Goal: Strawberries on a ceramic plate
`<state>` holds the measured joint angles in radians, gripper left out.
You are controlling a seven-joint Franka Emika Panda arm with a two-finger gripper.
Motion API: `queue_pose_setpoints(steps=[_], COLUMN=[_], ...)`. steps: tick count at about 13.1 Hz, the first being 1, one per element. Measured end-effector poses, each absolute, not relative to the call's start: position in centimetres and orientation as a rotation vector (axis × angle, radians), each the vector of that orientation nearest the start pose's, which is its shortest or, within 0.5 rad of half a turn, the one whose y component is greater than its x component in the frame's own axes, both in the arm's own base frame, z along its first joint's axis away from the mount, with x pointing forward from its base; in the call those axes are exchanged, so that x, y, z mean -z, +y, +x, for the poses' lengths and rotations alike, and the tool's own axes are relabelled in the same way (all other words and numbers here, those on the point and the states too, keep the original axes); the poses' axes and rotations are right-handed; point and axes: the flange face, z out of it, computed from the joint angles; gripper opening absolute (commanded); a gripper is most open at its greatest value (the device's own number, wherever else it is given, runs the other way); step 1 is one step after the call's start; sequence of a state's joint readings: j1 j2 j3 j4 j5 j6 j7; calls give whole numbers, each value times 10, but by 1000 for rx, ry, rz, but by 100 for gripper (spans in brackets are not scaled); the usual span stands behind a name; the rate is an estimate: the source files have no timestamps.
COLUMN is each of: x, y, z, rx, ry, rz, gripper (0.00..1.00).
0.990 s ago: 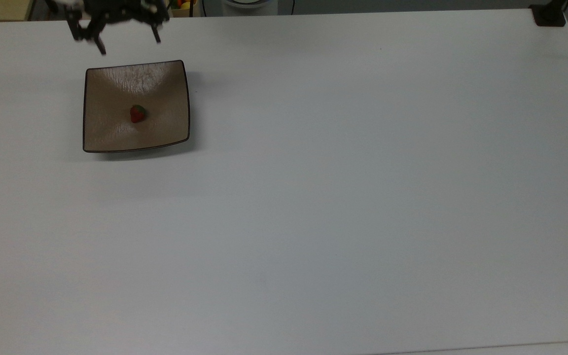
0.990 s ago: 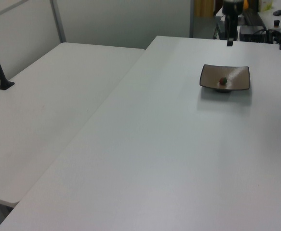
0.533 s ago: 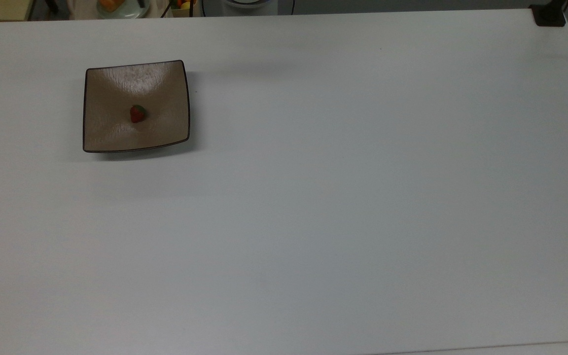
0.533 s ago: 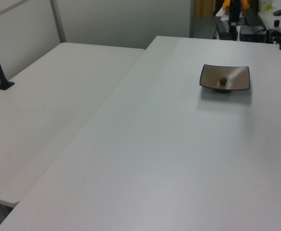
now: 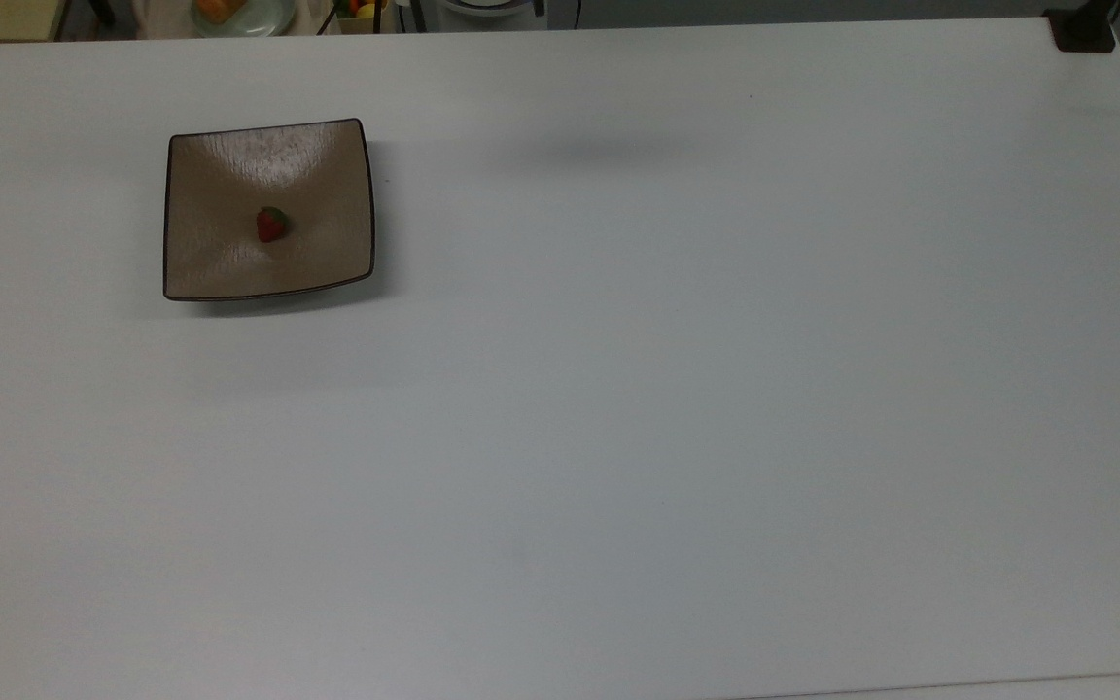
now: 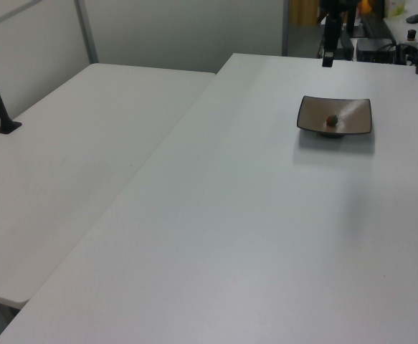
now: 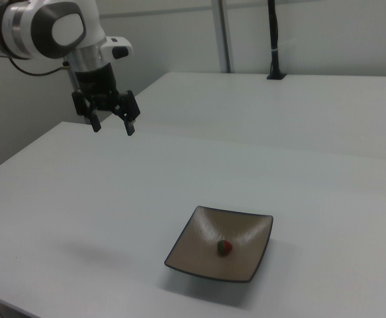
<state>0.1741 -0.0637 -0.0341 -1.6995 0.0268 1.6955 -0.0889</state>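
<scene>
Hanging in the air with fingers spread and nothing between them, the gripper [image 7: 112, 124] sits high at the right view's upper left, well apart from the ceramic plate [image 7: 193, 255]. One strawberry [image 7: 224, 248] lies near the middle of that plate on the white table [image 7: 113, 199], low and to the right view's right of the gripper.

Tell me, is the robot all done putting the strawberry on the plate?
It looks done. The strawberry sits near the middle of the square brown plate, and nothing touches it. Nothing is in hand: the gripper hangs open and empty, high above the table and well away from the plate. No other strawberry lies on the table, so nothing seems left to do.
</scene>
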Motion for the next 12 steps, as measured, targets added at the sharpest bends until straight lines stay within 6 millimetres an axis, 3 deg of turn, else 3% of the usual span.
queue_pose_setpoints(steps=[5, 12], x=[-590, -590], y=[86, 84], z=[553, 553], rx=[86, 89], ry=[-325, -307], rz=[-3140, -3145], gripper=[100, 100])
